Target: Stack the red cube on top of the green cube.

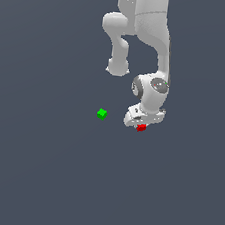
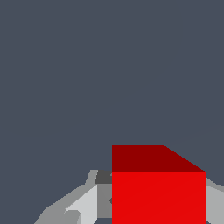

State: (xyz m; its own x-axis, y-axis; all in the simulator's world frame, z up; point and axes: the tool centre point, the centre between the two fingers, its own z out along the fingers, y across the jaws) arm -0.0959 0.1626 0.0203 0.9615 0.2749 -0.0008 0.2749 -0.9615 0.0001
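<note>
You see a smooth, glossy white arm (image 1: 145, 23) with rounded joints reaching down over a flat, matte slate-grey bench (image 1: 37, 175) with no texture on it. The tool (image 1: 142, 124) hangs at its lower end, and the red cube (image 1: 141, 127) sits right under the tool, between its fingers. In your wrist view the red cube (image 2: 158, 197) fills the lower part of the picture: a plain, sharp-edged block, one face bright red and the adjoining face a darker red in shade. Pale grey fingers (image 2: 85, 205) flank it on both sides, closed in against it, so the tool has hold of the cube. You cannot tell whether the cube touches the bench. The green cube (image 1: 102, 113) is a plain bright block of like size, resting on the bench apart from the red one, toward the exterior view's left.
</note>
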